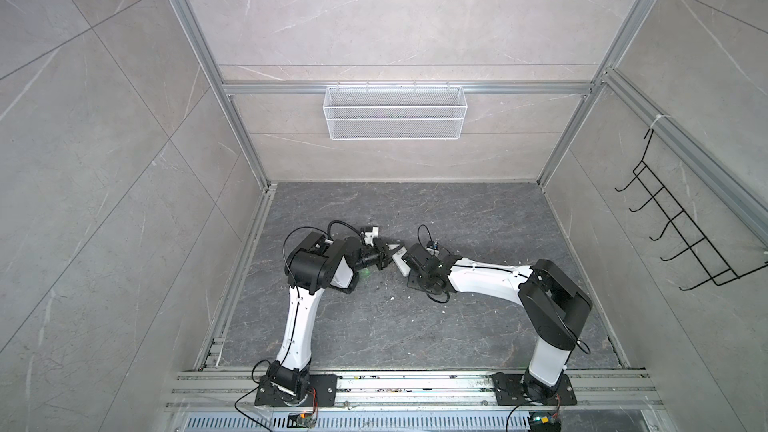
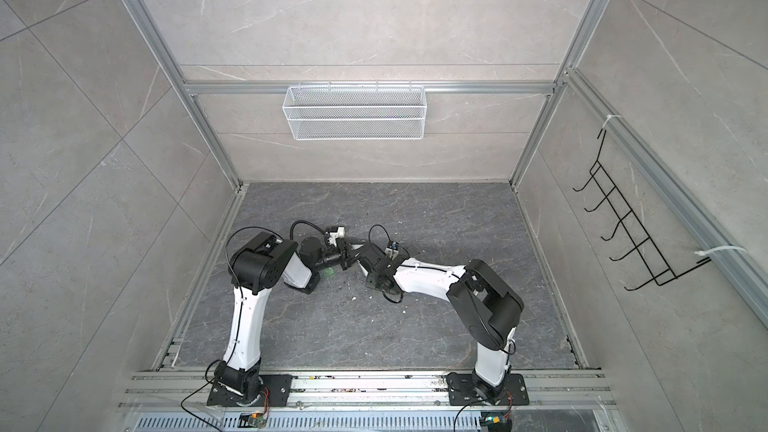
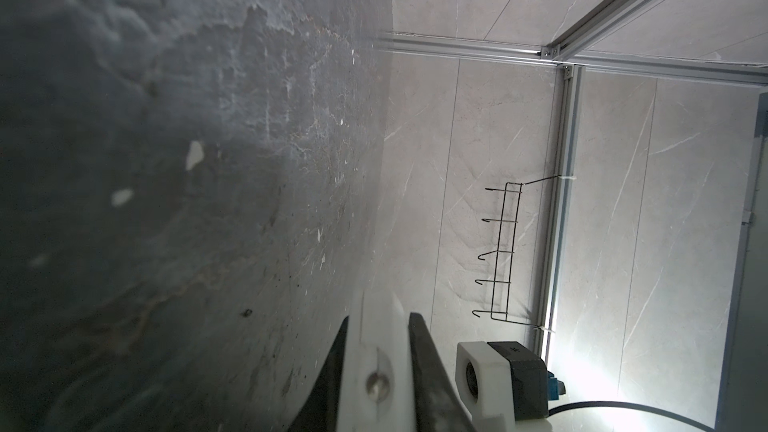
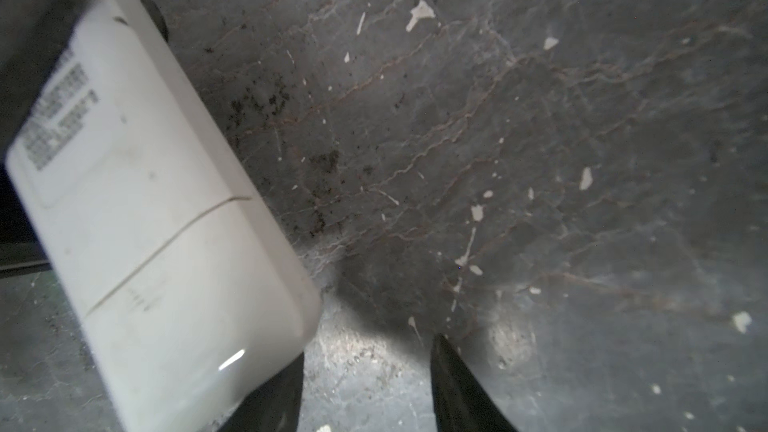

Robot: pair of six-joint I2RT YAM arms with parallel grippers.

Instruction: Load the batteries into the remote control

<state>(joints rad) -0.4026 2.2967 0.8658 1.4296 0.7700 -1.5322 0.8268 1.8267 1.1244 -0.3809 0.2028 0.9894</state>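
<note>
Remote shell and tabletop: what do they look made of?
Remote control: probably moulded white plastic, smooth semi-gloss; a bright glint and a thin cover seam show. Tabletop: dark grey veined stone or stone-look laminate, matt, with pale chips; can't tell which.

We are looking at a robotics lab cell: a bare aluminium frame around mock marble tile walls, a mesh basket at 12 o'clock, a wire hook rack at 3 o'clock, and a left arm and a right arm bolted to a rail at 6 o'clock of the dark stone counter.
</note>
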